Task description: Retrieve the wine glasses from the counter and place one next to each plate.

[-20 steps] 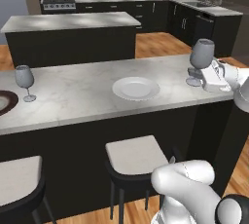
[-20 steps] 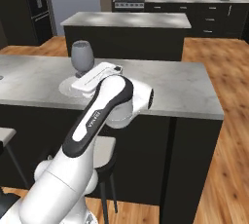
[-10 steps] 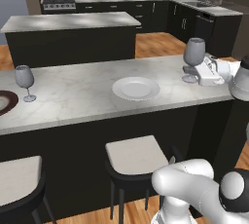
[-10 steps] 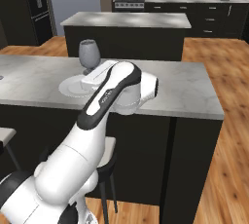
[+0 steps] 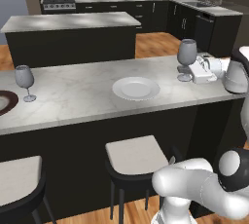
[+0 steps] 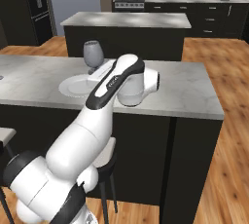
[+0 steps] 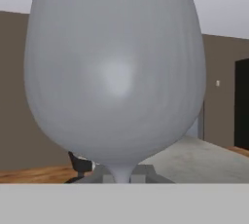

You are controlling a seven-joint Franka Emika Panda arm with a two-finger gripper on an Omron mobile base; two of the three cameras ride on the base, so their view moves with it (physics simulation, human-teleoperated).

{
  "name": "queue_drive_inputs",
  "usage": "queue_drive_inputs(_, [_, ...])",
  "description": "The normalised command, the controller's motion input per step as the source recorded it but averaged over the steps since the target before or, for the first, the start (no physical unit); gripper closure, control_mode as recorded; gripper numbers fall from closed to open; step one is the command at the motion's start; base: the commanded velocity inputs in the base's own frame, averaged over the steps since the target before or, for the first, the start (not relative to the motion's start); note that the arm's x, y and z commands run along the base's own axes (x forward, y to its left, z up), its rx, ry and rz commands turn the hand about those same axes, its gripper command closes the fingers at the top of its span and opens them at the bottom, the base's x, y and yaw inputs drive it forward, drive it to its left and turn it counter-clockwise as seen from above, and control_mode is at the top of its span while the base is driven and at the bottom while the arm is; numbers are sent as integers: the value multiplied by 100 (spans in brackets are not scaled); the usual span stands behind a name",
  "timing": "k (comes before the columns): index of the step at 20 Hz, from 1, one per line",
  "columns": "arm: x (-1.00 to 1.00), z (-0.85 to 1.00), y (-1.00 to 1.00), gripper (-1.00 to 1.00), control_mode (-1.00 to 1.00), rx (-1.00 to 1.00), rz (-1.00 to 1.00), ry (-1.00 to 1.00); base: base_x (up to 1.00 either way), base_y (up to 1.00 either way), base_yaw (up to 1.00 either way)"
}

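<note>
Hand view: glass [image 7: 114,72] bowl close before camera, upright. Left base view: stools [image 5: 133,156] nearest; gripper [image 5: 188,74] clamped on stem of glass [image 5: 186,52], foot well above bar top [image 5: 78,96], right of white plate [image 5: 135,88]; second glass [image 5: 24,78] far left beside brown-rimmed plate [image 5: 5,102].

Two wine glasses [image 5: 187,52] [image 5: 24,77], two plates [image 5: 135,88] [image 5: 5,102], two stools [image 5: 138,156] [image 5: 17,181]
</note>
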Motion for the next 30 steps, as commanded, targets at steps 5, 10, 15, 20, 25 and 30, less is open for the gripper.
queue_drive_inputs(5, [30,-26,0,100,-100,0,7,5,0,0,0])
queue_drive_inputs(10, [32,-22,0,100,-100,0,9,3,0,0,0])
queue_drive_inputs(15, [39,-26,0,100,-100,0,9,0,0,0,0])
queue_drive_inputs(20, [32,-22,0,100,-100,0,7,0,0,0,0])
queue_drive_inputs(25, [34,-9,-10,100,-100,0,5,0,0,0,0])
queue_drive_inputs(30, [32,-8,-3,100,-100,0,7,0,0,0,0])
